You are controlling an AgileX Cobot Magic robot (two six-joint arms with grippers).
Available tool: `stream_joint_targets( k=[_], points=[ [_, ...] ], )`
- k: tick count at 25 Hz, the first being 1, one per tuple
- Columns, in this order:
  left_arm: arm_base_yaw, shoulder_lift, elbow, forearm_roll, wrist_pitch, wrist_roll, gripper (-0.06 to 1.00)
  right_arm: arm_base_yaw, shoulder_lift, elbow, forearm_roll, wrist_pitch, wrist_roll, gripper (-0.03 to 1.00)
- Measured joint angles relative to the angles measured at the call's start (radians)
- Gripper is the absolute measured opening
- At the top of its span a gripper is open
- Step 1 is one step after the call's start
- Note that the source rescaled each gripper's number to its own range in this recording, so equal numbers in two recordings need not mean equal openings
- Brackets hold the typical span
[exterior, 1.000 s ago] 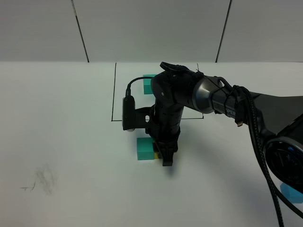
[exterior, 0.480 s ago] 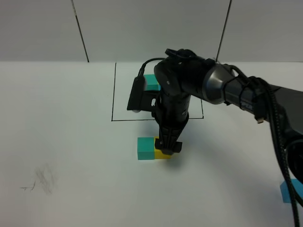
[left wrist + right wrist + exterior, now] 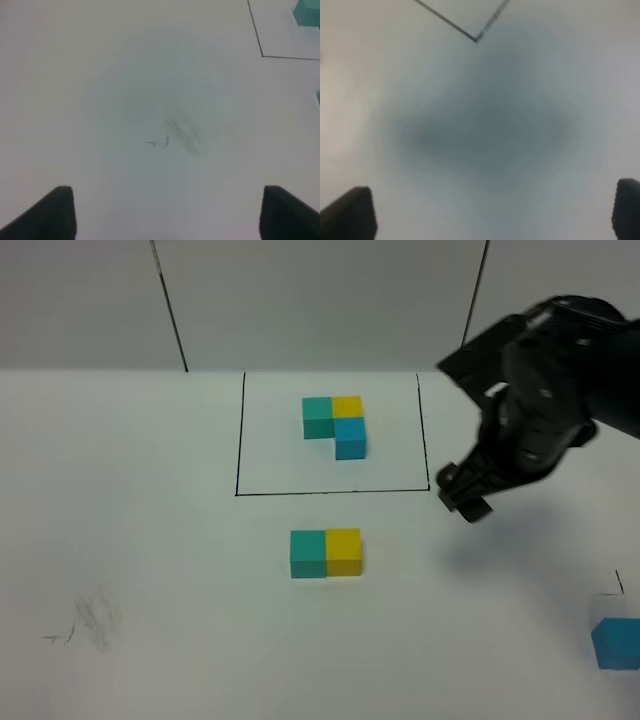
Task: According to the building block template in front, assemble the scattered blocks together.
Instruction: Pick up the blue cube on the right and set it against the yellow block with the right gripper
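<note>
R gripper (image 3: 463, 502): jaws spread, empty, hanging by black frame (image 3: 330, 493) corner | L gripper (image 3: 167, 212): jaws apart, idle | teal block (image 3: 307, 553) + yellow block (image 3: 343, 551) touching, copying template (image 3: 348, 430) top row, 2 of 3 set | blue block (image 3: 615, 643) well apart at near-right edge; you'd likely send R for it, to seat at yellow's near face.

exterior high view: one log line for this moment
teal-green cube + yellow cube: touching, near template | blue cube: apart, far right | right tool: open, empty | left tool: open

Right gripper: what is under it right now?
Only bare white table with a shadow, near a corner of the black outline. The right gripper hangs open and empty. No block sits beneath; the wrist view shows that patch uncovered.
</note>
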State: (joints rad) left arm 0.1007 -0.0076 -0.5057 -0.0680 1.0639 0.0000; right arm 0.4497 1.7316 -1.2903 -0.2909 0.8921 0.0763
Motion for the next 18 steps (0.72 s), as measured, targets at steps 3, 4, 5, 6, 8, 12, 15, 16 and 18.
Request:
stream_joint_targets(
  k=[3, 4, 5, 6, 8, 12, 15, 16, 18],
  points=[
    [0.000, 0.000, 0.000, 0.000, 0.000, 0.000, 0.64, -0.094, -0.157, 0.215, -0.006, -0.087, 0.086, 0.93],
    [0.000, 0.000, 0.000, 0.000, 0.000, 0.000, 0.64, -0.122, -0.208, 0.270, -0.006, -0.115, 0.122, 0.93],
    [0.000, 0.000, 0.000, 0.000, 0.000, 0.000, 0.64, -0.157, -0.246, 0.331, -0.006, -0.136, 0.158, 0.93],
    [0.000, 0.000, 0.000, 0.000, 0.000, 0.000, 0.64, -0.190, -0.288, 0.384, -0.005, -0.146, 0.189, 0.93],
    [0.000, 0.000, 0.000, 0.000, 0.000, 0.000, 0.64, -0.246, -0.344, 0.459, -0.001, -0.154, 0.221, 0.92],
    [0.000, 0.000, 0.000, 0.000, 0.000, 0.000, 0.64, -0.316, -0.376, 0.560, 0.025, -0.178, 0.231, 0.91],
    [0.000, 0.000, 0.000, 0.000, 0.000, 0.000, 0.64, -0.323, -0.372, 0.613, 0.052, -0.249, 0.219, 0.91],
    [0.000, 0.000, 0.000, 0.000, 0.000, 0.000, 0.64, -0.324, -0.368, 0.623, 0.062, -0.272, 0.211, 0.91],
    [0.000, 0.000, 0.000, 0.000, 0.000, 0.000, 0.64, -0.325, -0.351, 0.636, 0.077, -0.300, 0.201, 0.91]
  ],
)
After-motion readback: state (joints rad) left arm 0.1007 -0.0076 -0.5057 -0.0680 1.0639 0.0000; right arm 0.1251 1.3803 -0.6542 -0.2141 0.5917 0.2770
